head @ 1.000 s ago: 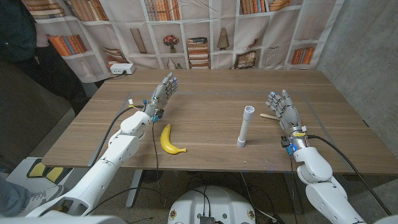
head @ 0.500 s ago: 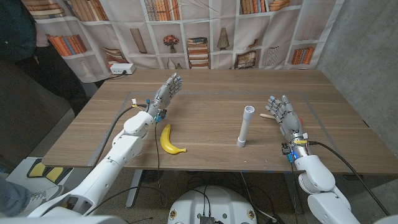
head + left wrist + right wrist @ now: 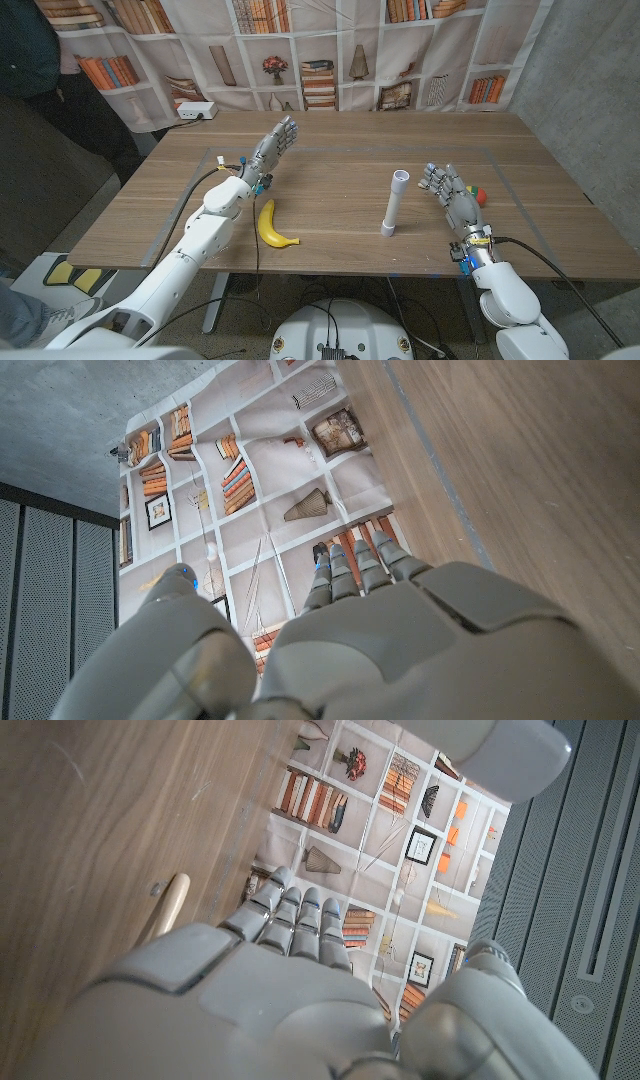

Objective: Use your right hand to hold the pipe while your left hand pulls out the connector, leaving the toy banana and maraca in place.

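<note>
The wooden table [image 3: 330, 160] carries everything. The left hand [image 3: 272, 143] hovers well left of the upright pipe [image 3: 394, 203], fingers spread, holding nothing. The right hand [image 3: 450, 190] hovers near the pipe's right, fingers apart, empty. The toy banana [image 3: 272, 225] lies left of the pipe, the maraca [image 3: 478, 195] just beyond the right hand.

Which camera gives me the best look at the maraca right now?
The head view, barely: the maraca peeks out as a colourful head behind the right hand, mostly hidden. The right wrist view shows a wooden handle beside that hand's fingers, probably the maraca's.
</note>
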